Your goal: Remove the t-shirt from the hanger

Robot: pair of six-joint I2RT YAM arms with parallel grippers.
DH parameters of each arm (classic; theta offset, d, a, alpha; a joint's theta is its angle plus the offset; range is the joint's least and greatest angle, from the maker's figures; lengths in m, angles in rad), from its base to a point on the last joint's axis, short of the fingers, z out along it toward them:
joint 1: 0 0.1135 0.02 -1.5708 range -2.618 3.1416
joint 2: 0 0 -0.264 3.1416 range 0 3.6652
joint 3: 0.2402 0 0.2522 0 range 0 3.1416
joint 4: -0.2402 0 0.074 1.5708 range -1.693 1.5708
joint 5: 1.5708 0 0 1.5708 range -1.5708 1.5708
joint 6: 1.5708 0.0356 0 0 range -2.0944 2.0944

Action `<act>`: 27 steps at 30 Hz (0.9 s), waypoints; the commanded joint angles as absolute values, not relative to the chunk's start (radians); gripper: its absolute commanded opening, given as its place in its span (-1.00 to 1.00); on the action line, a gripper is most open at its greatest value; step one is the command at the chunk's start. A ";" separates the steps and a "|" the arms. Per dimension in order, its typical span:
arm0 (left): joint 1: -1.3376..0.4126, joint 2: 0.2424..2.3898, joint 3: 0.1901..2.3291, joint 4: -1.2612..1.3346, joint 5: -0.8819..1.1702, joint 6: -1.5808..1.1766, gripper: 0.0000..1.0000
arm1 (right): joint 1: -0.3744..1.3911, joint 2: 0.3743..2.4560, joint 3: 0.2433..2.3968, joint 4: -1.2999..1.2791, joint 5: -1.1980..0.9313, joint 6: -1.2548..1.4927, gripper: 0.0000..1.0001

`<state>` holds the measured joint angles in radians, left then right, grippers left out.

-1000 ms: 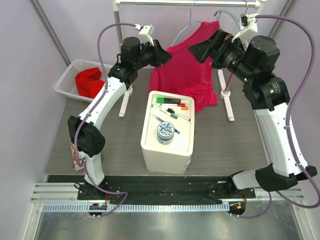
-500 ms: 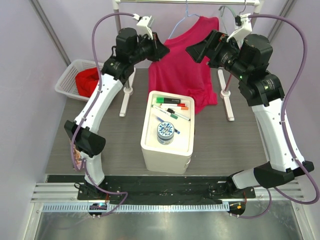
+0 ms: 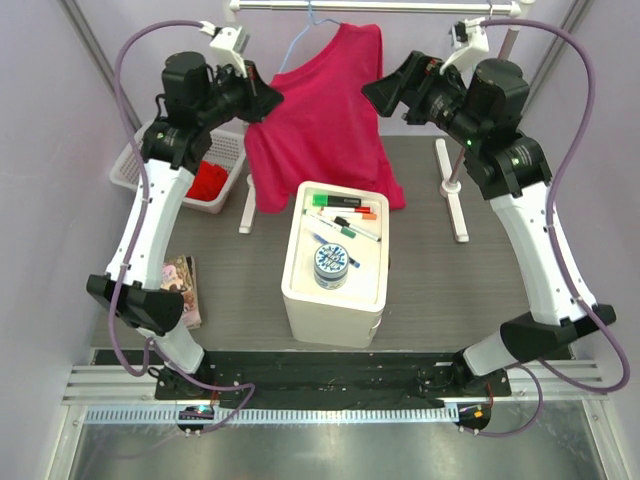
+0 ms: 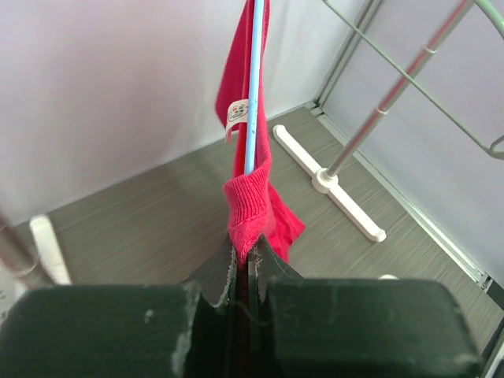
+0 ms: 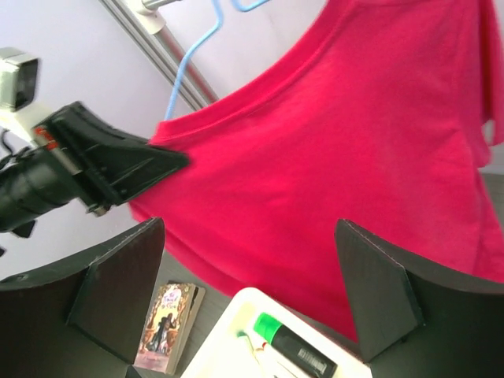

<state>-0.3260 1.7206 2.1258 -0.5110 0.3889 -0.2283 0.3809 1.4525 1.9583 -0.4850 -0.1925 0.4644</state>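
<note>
A red t-shirt (image 3: pixel 322 125) hangs on a light blue hanger (image 3: pixel 293 48) from the top rail. My left gripper (image 3: pixel 273 99) is shut on the shirt's collar edge. In the left wrist view the ribbed red collar (image 4: pixel 250 201) is pinched between the fingers of that gripper (image 4: pixel 246 264), and the hanger wire (image 4: pixel 253 87) runs up above it. To the right of the shirt my right gripper (image 3: pixel 386 92) stands open, holding nothing. In the right wrist view this gripper (image 5: pixel 248 291) faces the shirt front (image 5: pixel 354 157), apart from it. The hanger hook (image 5: pixel 193 63) shows at the upper left.
A white box (image 3: pixel 333 300) with markers and a round tin stands in front of the shirt. A white basket (image 3: pixel 140 160) with red cloth is at the left, and a book (image 3: pixel 184 290) lies on the table. The rack's feet (image 3: pixel 456 200) and rail (image 3: pixel 400 6) frame the back.
The left gripper closed on the collar and moved up and left. The shirt and hanger slid left along the rail. The right arm followed to the left, still open.
</note>
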 commanded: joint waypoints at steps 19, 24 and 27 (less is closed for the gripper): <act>-0.264 1.396 1.789 -0.566 0.545 -0.143 -1.00 | 0.615 1.786 2.332 -0.479 -0.069 0.204 0.63; -0.265 1.378 1.763 -0.581 0.568 -0.130 -1.00 | 0.615 1.818 2.367 -0.471 -0.028 0.163 0.36; -0.265 1.370 1.752 -0.587 0.600 -0.127 -1.00 | 0.615 1.838 2.391 -0.465 -0.032 0.138 0.30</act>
<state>-0.2680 1.4239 1.7531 -0.6132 0.5323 -0.1474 0.6144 1.8179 2.3272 -0.5293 -0.0677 0.2020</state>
